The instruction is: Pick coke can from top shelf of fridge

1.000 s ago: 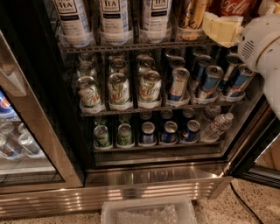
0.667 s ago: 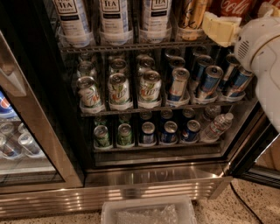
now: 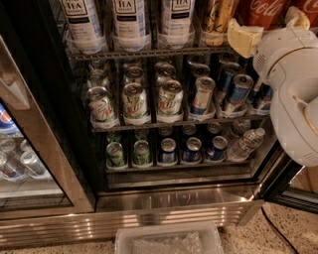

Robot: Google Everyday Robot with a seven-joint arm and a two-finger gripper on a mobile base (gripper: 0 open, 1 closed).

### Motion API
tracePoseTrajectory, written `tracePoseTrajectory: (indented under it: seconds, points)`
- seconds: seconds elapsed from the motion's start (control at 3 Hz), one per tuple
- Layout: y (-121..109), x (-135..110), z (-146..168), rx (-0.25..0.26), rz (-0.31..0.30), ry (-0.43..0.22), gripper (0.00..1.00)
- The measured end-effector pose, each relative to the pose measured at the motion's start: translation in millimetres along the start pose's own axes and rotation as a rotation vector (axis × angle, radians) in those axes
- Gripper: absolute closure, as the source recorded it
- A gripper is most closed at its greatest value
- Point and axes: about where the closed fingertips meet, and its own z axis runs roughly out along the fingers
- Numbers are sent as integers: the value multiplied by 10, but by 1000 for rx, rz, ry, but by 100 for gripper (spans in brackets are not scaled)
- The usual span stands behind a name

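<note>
white arm [image 3: 298, 104] at right edge, end effector [image 3: 271, 27] at upper right.

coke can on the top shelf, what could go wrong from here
1. The end effector hovers open at the coke can, and its cream finger sits close to the gold-and-black can, which it might knock.
2. A second coke can stands right alongside, so the grip may catch both.
3. The bulky white arm hangs before the blue-silver cans below and could bump them.
</note>
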Motion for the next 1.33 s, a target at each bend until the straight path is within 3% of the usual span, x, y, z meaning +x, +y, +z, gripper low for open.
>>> tracePoseTrajectory:
  seconds: [0.33,0.67,1.33]
  points:
    - [-45,-40,-8,32,-40,-21,30]
    - [-166,-229,-78,69,-73,-59,26]
    - [-293,-354,-124,109,-96,-84,31]
